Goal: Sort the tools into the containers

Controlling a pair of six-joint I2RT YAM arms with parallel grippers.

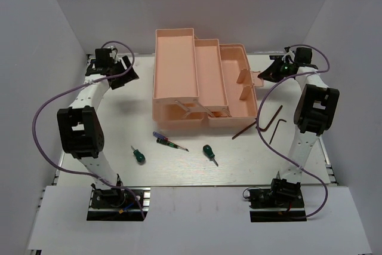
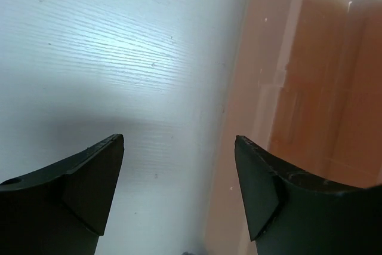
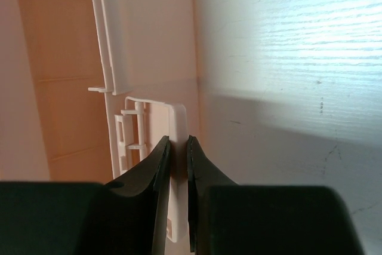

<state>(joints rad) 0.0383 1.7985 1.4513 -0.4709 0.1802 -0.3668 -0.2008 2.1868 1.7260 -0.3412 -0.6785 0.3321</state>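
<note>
right gripper (image 3: 178, 143) pinches a tab (image 3: 178, 117) on the toolbox (image 1: 176, 64) edge; left gripper (image 2: 179, 144) jaws wide, toolbox wall alongside.

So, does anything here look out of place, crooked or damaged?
Nothing looks damaged or spilled. The peach-pink translucent plastic toolbox stands open, yet all the tools lie outside it on the white table: three green-handled screwdrivers, a blue-and-red-handled screwdriver, two dark L-shaped hex keys, a dark rod.

Toolbox (image 1: 174, 64) bars centre (left flank seemingly passable)
</note>
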